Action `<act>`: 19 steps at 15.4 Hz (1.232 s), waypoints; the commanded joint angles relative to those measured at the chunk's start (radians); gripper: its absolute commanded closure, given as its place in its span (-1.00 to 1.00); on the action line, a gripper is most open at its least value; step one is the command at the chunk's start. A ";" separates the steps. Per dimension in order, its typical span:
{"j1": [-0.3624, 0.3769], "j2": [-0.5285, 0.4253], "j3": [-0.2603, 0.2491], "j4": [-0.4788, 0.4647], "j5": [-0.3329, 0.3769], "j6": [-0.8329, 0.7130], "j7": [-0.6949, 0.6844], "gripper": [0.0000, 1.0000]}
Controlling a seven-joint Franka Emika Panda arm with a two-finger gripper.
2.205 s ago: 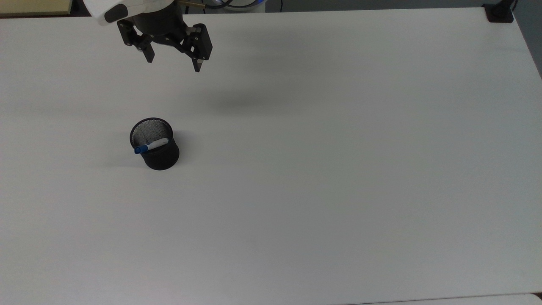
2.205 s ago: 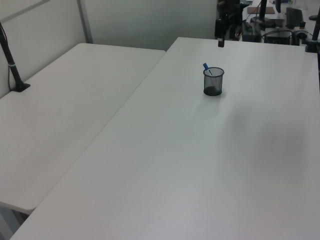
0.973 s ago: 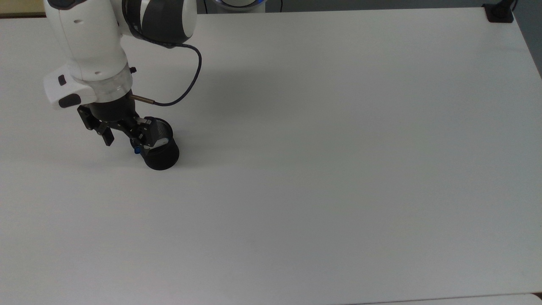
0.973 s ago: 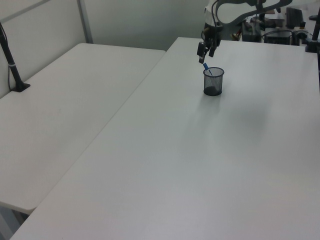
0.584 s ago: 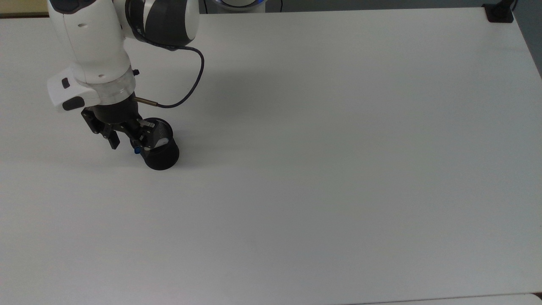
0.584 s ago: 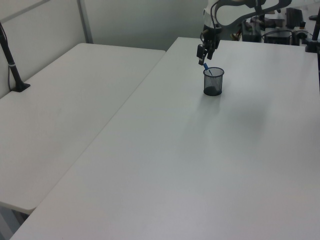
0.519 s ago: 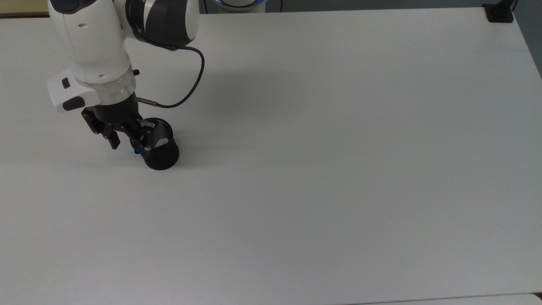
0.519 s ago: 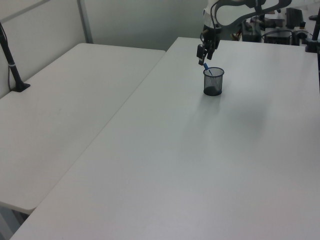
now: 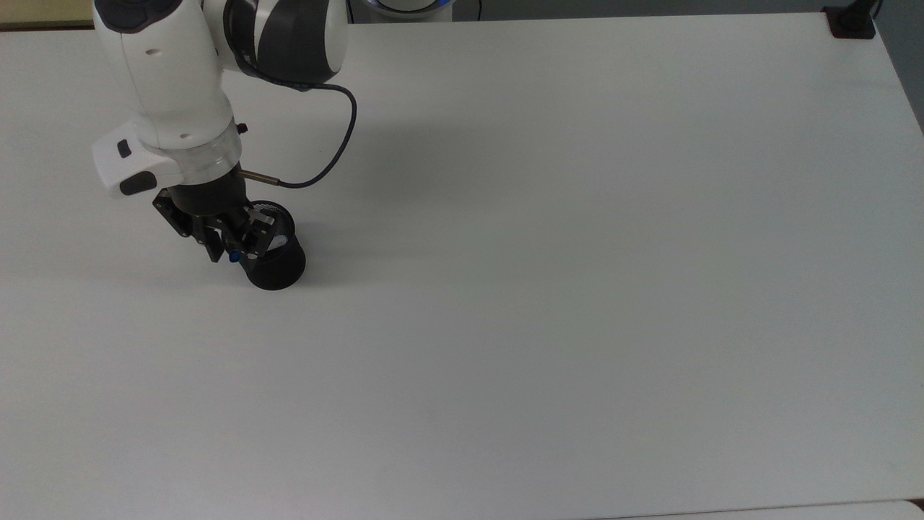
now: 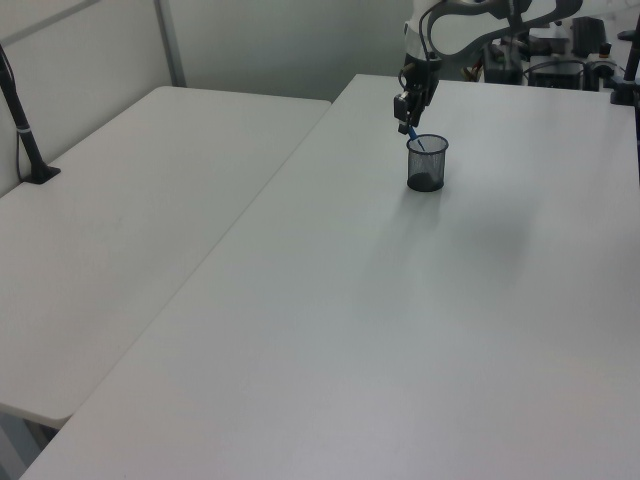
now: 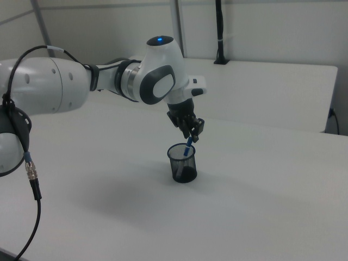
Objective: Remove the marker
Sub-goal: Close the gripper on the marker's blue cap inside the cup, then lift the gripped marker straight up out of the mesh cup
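The jaws are now closing narrow around the marker leaning in the cup, readying its removal.

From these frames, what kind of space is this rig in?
Probably a robotics lab or test room. A white robot arm works over a large bare white table holding a black mesh cup; black camera or clamp posts stand at the table edges, with plain partition walls behind.

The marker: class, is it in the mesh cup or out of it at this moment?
In. The marker leans in the mesh cup, its blue cap above the rim between the gripper's closing fingers.
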 commanded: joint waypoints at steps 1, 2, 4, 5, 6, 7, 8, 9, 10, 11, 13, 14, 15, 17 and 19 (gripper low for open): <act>0.013 -0.013 -0.005 -0.025 -0.008 0.000 0.011 0.36; 0.013 -0.013 -0.005 -0.025 -0.008 0.000 0.011 0.38; 0.015 -0.014 -0.005 -0.023 -0.008 0.000 0.011 0.45; 0.015 -0.016 -0.005 -0.023 -0.008 0.000 0.011 0.46; 0.015 -0.019 -0.005 -0.023 -0.008 -0.001 0.010 0.47; 0.013 -0.020 -0.005 -0.020 -0.008 -0.006 0.010 0.49; 0.013 -0.022 -0.008 -0.017 -0.008 -0.010 0.007 0.52; 0.013 -0.025 -0.008 -0.016 -0.008 -0.012 0.007 0.53; 0.012 -0.028 -0.010 -0.014 -0.008 -0.015 0.007 0.54; 0.010 -0.034 -0.010 -0.011 -0.007 -0.015 0.007 0.56; 0.010 -0.049 -0.010 -0.009 -0.004 -0.016 0.008 0.59; 0.009 -0.054 -0.011 -0.009 0.001 -0.018 0.008 0.60; 0.010 -0.065 -0.011 -0.005 0.007 -0.018 0.010 0.60; 0.007 -0.085 -0.013 0.015 0.008 -0.032 0.010 0.60; 0.007 -0.100 -0.013 0.018 0.010 -0.041 0.010 0.61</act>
